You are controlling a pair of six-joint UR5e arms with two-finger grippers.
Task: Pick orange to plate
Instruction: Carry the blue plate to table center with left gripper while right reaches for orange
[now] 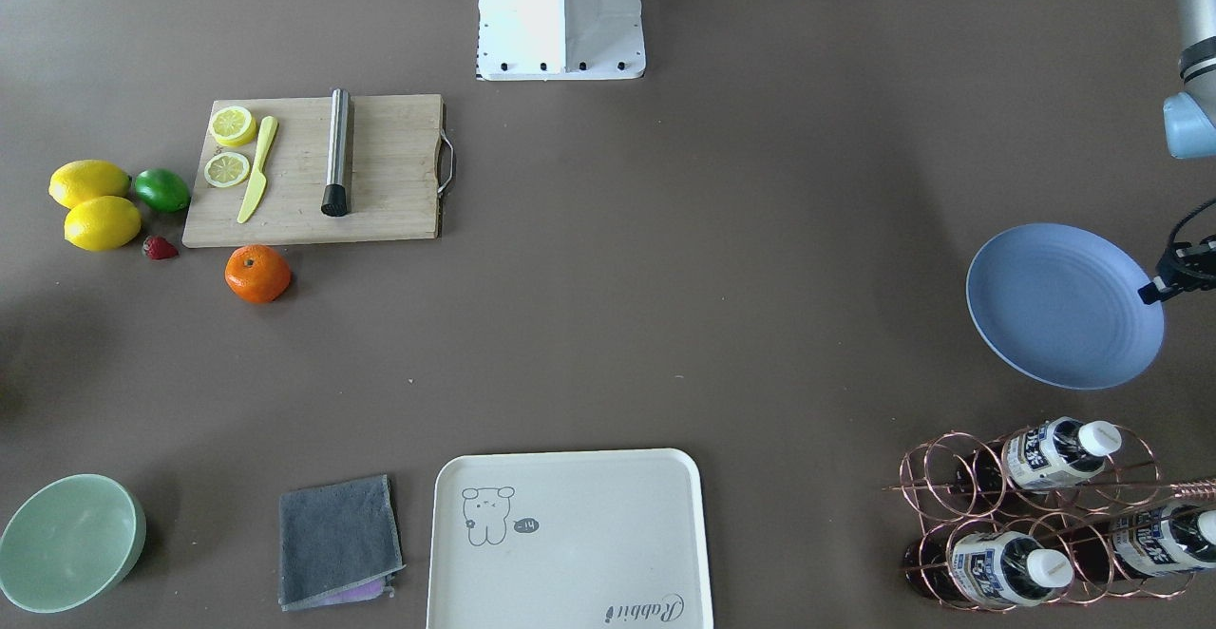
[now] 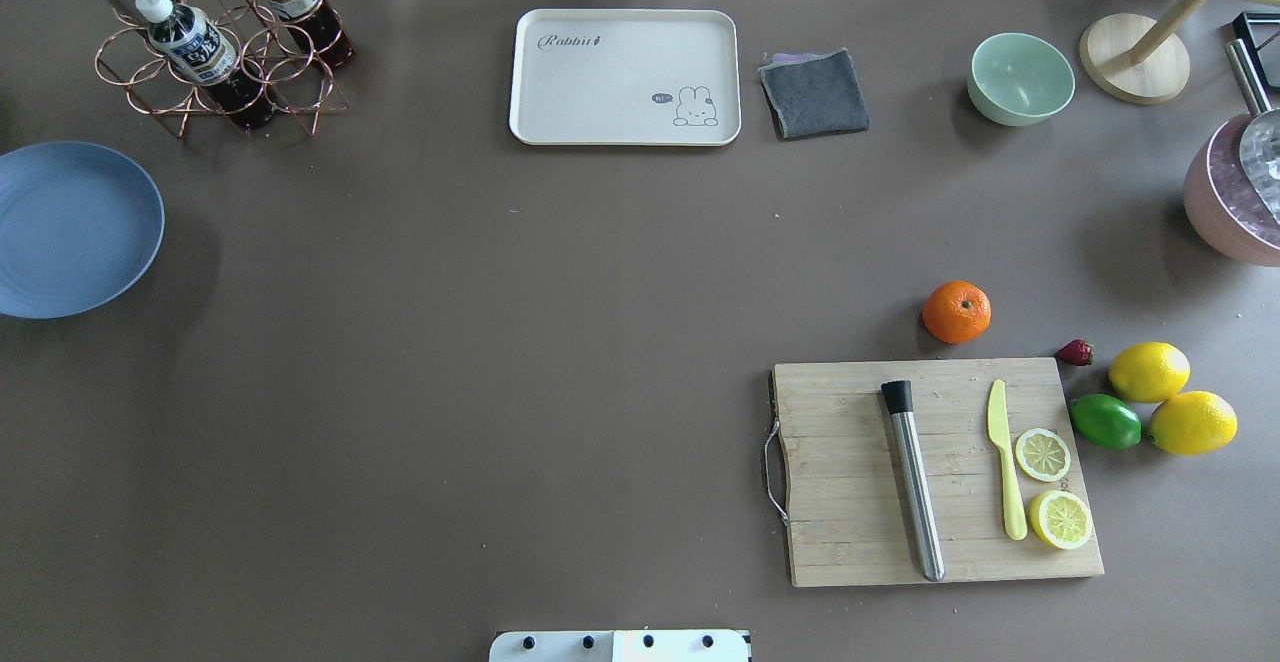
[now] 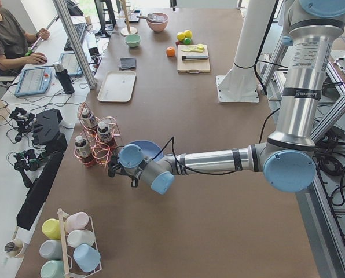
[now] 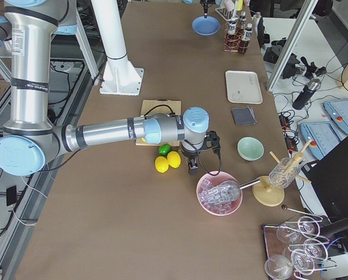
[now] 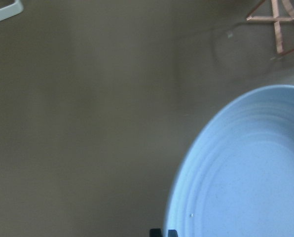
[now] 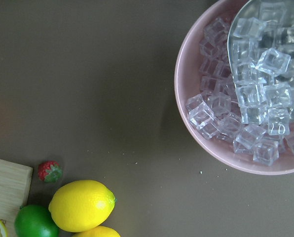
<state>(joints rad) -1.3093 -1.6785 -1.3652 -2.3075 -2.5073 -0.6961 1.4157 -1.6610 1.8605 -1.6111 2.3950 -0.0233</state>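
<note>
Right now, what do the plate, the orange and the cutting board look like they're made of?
Plate: probably matte plastic, going by its even blue, dull surface and faint moulded rings. Orange: slightly glossy skin with a dark stem dimple; real or imitation, can't tell. Cutting board: pale wood or bamboo, with visible grain strips.

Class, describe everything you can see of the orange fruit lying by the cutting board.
The small round bright-orange fruit is whole, with a dark stem dimple on top. It sits on the brown table, just beyond the far edge of the wooden cutting board, apparently not touching it, with a small red strawberry nearby.
</note>
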